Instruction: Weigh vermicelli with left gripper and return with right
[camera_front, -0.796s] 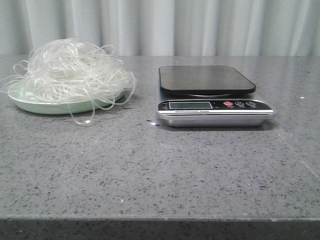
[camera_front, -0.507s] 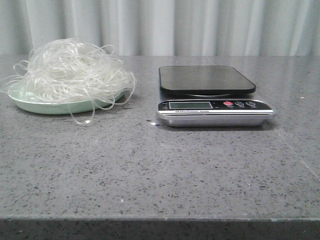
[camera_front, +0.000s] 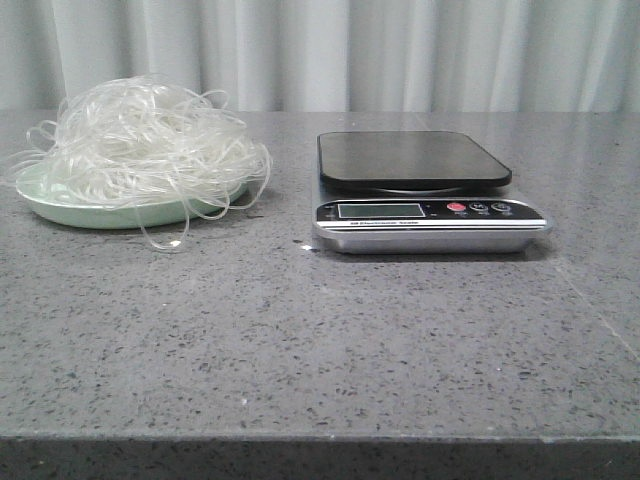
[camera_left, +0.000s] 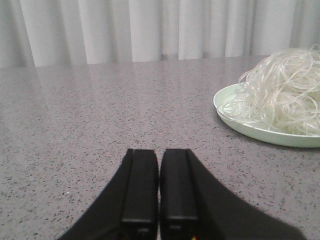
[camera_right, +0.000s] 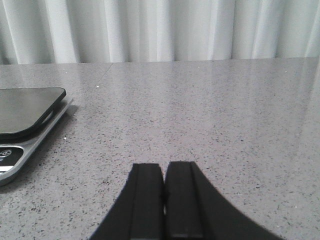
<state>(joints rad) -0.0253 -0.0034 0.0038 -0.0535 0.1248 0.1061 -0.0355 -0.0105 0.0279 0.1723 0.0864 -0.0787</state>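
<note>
Vermicelli lies heaped on a pale green plate on the tabletop, with loose loops spilling over the plate's near rim and touching the stone. We see the same heap from our left tool, ahead of its tips and off to one side, well apart from them, with only bare tabletop in between. The fingers of this tool are pressed together and grip nothing.

Beside the plate stands a kitchen scale with a dark weighing plate, a silver body, a small display and a red button among its keys. The pan carries nothing. From our right tool the scale sits ahead and off to one side, apart from the tips; this tool's fingers are likewise closed against each other, and they grip nothing.

The tabletop is grey speckled stone with a faint seam running across it on the scale's side. Pale pleated curtains hang behind its far edge.

Neither arm appears in the front view. Each wrist view cuts its subject: the plate is clipped at the frame edge, and only one corner of the scale shows. The display's reading is too small for us to make out.
</note>
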